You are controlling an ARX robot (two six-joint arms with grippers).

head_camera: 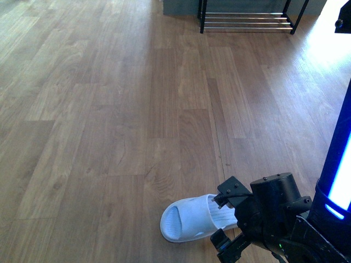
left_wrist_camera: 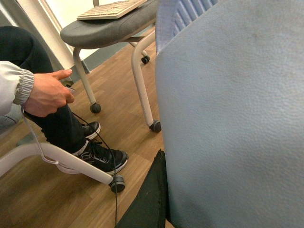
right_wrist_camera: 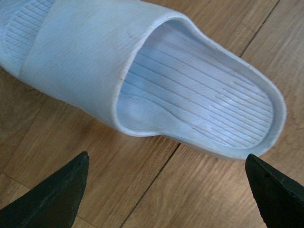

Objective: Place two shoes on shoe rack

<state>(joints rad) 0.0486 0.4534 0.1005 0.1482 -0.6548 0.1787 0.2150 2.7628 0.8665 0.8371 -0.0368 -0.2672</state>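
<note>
One pale blue slide (head_camera: 189,219) lies on the wood floor near me, toe pointing left. My right gripper (head_camera: 220,220) is at its heel, open; in the right wrist view the black fingertips (right_wrist_camera: 66,190) stand wide apart, just short of the slide's heel (right_wrist_camera: 199,104), touching nothing. A second pale blue slide (left_wrist_camera: 232,118) fills the left wrist view, with my left gripper (left_wrist_camera: 164,199) shut on it; one black finger (left_wrist_camera: 147,199) lies against its side. The left arm is out of the front view. The shoe rack (head_camera: 247,19), black-framed with chrome bars, stands far ahead against the wall.
The left wrist view shows a seated person's hand (left_wrist_camera: 47,92) holding a cable, black sneakers (left_wrist_camera: 102,156), and a grey castor chair (left_wrist_camera: 109,28) with a keyboard on it. My blue-lit right arm is at the right. Wood floor (head_camera: 137,109) stretches toward the rack.
</note>
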